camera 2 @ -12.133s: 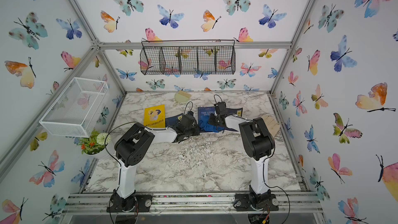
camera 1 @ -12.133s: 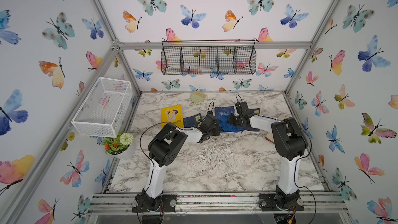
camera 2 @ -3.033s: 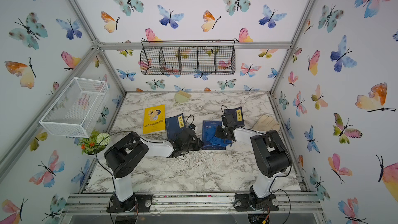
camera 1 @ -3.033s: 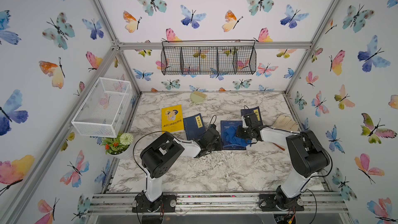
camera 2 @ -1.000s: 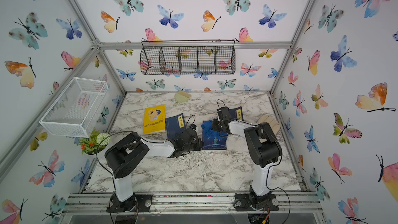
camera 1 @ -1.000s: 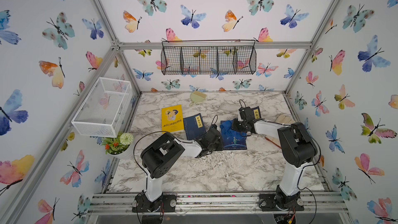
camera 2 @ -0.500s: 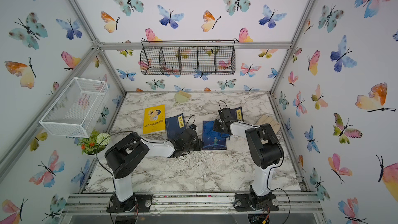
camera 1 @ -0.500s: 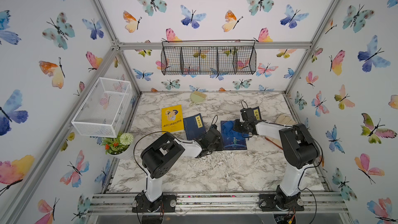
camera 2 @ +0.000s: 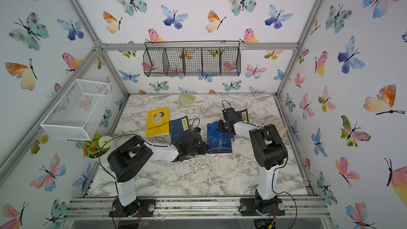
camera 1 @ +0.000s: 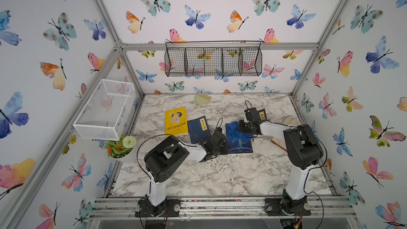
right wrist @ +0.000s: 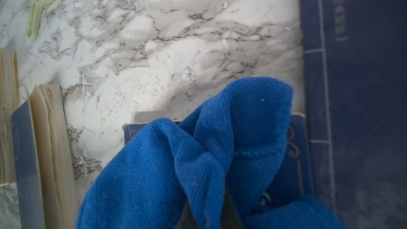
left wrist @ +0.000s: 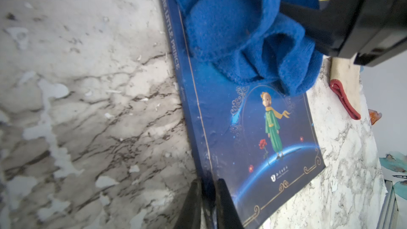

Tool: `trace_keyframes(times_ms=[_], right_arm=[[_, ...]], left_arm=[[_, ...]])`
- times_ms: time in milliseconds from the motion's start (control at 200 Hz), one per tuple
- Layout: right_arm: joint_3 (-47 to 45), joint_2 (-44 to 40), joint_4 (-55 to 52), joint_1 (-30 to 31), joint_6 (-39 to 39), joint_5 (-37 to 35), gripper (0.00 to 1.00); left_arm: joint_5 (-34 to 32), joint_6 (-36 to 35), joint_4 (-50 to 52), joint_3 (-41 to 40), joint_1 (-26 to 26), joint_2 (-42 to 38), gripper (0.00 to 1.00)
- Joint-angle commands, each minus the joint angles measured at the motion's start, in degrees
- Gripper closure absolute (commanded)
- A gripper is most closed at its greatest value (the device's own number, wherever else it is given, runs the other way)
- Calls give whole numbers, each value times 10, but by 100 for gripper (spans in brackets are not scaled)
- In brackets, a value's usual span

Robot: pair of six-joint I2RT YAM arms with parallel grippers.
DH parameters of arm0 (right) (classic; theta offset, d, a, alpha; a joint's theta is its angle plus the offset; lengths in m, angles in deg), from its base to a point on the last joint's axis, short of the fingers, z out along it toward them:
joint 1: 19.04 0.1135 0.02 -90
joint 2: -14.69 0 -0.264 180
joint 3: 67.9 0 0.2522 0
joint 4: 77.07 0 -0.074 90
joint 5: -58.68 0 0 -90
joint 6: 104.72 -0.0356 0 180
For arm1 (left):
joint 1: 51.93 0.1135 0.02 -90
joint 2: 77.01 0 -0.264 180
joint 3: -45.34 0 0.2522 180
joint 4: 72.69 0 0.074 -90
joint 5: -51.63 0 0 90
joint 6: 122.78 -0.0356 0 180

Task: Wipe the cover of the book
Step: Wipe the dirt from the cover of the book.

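The blue cloth (camera 1: 234, 128) has slid from the right side of the cover three seconds back up to its far end, and the book hasn't budged! The Little Prince book (camera 1: 240, 143) lies flat mid-table on the marble table (camera 1: 220, 172). The right gripper (camera 1: 242, 127) is clamped tight on the bunched cloth. The left gripper (left wrist: 208, 183) has its jaws narrow, pinching the book's near spine corner.

The danger now is that the cloth is wadded, so only a strip of it touches the cover. A hard drag could swing the book around that single corner pinch into the dark blue book (camera 1: 199, 128) just beside it. Or the wad could simply run off the far edge.

The left wrist view shows the pinch itself and the prince artwork lying uncovered, while both top views hide that grip under the wrist. The right wrist view shows a cloth fold (right wrist: 253, 106) reaching past the far edge, but its own fingers are buried in cloth.
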Motion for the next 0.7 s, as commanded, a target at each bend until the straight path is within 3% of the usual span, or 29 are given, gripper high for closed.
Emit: trace_keyframes(times_ms=[0, 140, 335, 696], right_arm=[[-90, -2, -82, 13, -6, 13, 94], [-175, -54, -78, 57, -24, -8, 94], [-242, -104, -57, 69, -41, 3, 94], [-93, 16, -76, 69, -8, -6, 95]], left_arm=[[15, 2, 83, -26, -12, 31, 85], [18, 3, 82, -26, -13, 30, 85], [20, 1, 82, -23, -14, 34, 85], [9, 6, 88, -31, -19, 21, 85]])
